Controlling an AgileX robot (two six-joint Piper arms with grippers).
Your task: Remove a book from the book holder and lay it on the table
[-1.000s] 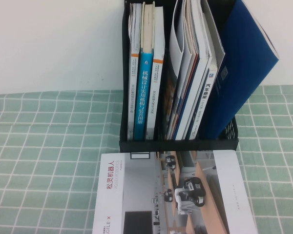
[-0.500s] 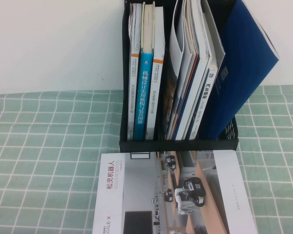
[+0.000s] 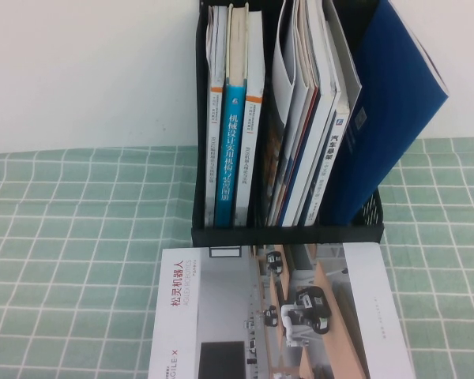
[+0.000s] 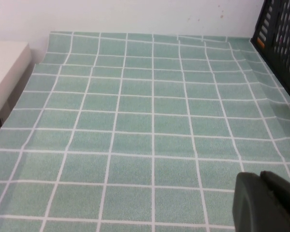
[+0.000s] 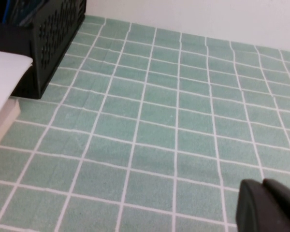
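Note:
The book (image 3: 284, 316), a glossy brochure with a photo of wheeled robots and a red title, lies flat on the green checked table (image 3: 79, 237) just in front of the black book holder (image 3: 288, 234). No gripper touches it. Neither arm shows in the high view. In the left wrist view my left gripper (image 4: 260, 177) hovers shut and empty over bare cloth, with the book holder (image 4: 280, 29) off to one side. My right gripper (image 5: 261, 183) is also shut and empty over cloth, away from the book holder (image 5: 53, 34) and the book's white corner (image 5: 5, 67).
The holder's two slots hold several upright books, among them a blue-spined one (image 3: 235, 150). A plain blue-covered book (image 3: 395, 103) leans out at the right. A white wall (image 3: 87, 71) stands behind. A pale block (image 4: 5, 72) borders the cloth in the left wrist view.

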